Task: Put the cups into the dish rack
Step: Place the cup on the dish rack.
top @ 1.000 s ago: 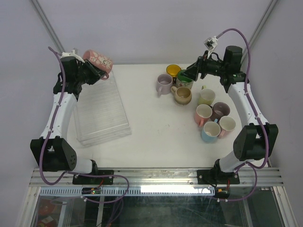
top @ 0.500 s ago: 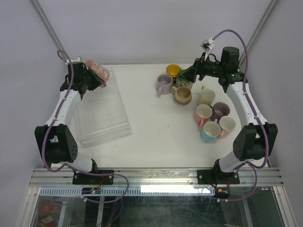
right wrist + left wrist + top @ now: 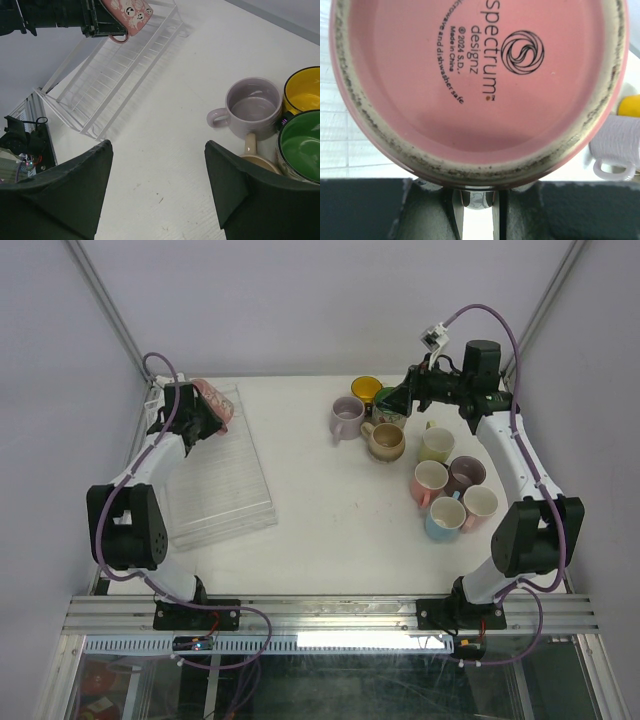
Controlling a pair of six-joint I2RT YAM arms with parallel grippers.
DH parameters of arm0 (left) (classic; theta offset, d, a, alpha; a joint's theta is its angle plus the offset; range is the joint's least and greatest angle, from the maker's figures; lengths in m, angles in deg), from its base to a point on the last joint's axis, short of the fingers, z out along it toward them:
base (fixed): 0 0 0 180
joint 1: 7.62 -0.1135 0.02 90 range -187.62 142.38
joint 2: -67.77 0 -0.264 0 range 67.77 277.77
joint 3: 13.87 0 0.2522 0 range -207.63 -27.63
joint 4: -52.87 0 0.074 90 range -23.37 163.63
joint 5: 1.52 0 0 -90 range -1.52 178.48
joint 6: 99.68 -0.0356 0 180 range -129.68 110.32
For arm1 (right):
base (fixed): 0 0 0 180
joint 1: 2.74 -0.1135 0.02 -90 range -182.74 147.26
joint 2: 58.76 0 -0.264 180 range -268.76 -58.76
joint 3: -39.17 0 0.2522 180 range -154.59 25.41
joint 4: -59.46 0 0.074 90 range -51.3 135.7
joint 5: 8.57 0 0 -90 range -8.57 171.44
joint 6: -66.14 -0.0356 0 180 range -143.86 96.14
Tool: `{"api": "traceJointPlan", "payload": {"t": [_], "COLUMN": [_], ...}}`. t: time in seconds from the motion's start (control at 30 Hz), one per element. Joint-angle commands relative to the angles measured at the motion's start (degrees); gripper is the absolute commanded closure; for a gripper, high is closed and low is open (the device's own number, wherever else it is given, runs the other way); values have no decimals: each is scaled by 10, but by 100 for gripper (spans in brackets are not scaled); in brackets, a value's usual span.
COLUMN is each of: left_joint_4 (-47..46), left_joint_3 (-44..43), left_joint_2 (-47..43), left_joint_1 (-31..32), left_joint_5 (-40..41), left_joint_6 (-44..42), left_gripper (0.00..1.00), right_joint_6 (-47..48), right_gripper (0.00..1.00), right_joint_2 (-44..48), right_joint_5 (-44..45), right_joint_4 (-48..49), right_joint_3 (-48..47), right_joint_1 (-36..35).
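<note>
My left gripper (image 3: 201,421) is shut on the handle of a pink patterned cup (image 3: 214,403), holding it over the far end of the clear dish rack (image 3: 215,485). In the left wrist view the cup's pink base (image 3: 475,75) fills the frame, and the handle sits pinched between the jaws of the left gripper (image 3: 477,200). My right gripper (image 3: 396,400) hovers open over the table by the green cup (image 3: 390,406). Between the fingers of the right gripper (image 3: 157,144) there is only bare table. Lilac (image 3: 252,107), yellow (image 3: 302,92) and green (image 3: 300,147) cups lie at the right of its wrist view.
Several more cups stand grouped at the right: beige (image 3: 385,441), cream (image 3: 437,444), pink (image 3: 430,480), mauve (image 3: 466,473), light blue (image 3: 444,517), and a pale one (image 3: 480,504). The rack's long side runs toward the near right. Frame posts rise at both back corners.
My left arm has swung down, bringing the pink cup from high in the air to just over the rack's far end. The right gripper shifted only slightly.
</note>
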Motion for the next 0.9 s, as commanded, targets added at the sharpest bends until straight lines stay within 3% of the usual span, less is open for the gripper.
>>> {"api": "traceJointPlan", "payload": {"t": [0.0, 0.87], "left_joint_4": [-131, -124], "left_joint_3": [-17, -114], "left_joint_2": [0, 116], "left_joint_1": [23, 75], "left_joint_5": [65, 165], "left_joint_6": [-37, -81], "left_gripper": [100, 100], "right_joint_6": [13, 18], "right_gripper": [24, 24], "right_joint_2": [5, 0], "right_joint_5": [6, 13], "right_joint_4": [1, -4], "right_joint_3": [-29, -32], "right_joint_1": [-5, -5]}}
